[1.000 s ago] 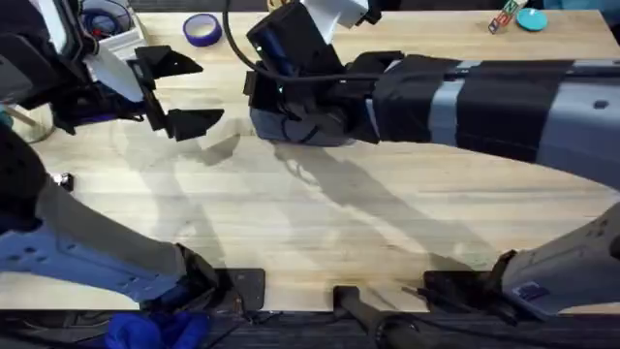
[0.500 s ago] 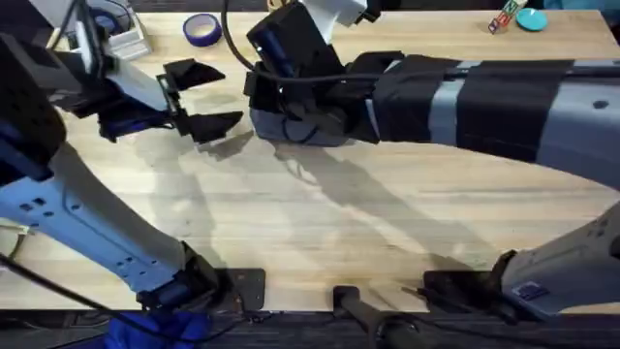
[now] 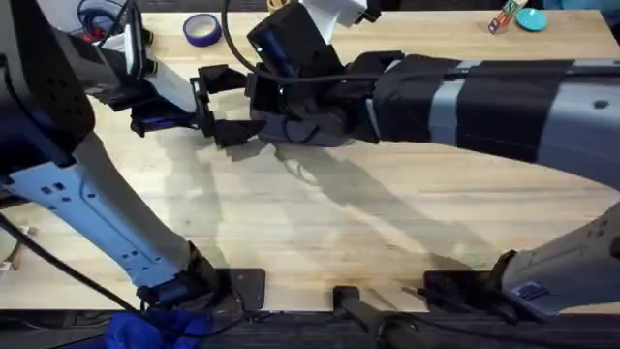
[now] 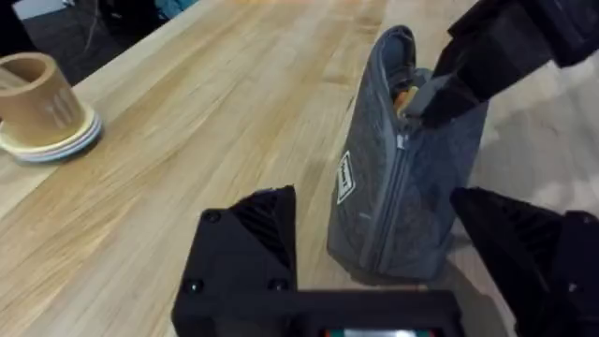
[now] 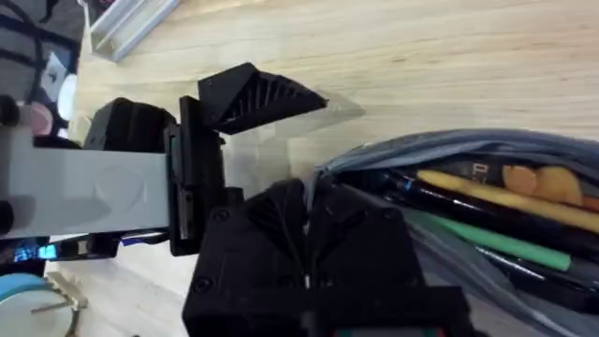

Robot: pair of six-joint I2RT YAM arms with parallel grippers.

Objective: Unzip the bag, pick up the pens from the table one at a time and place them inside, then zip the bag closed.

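Progress: both pens [image 5: 487, 211] are lying inside the bag [image 4: 412, 178] already, so the unzipping and loading look done (only the zipping seems left)
Zip: open at the near end, closed lower down the side as far as the left wrist view shows
Bag: blue-grey fabric pouch with a small white label, propped up on one end on the table [image 3: 387, 233], toward the far side near the middle
Pens: yellow one and green one side by side in the open mouth, with a dark one beside them
Right gripper [image 5: 304, 229]: fingers pinched together at the open end of the bag, seemingly on the zip edge or pull
Left gripper [image 3: 225, 105]: jaws wide apart, holding nothing, lined up either side of the bag's lower end
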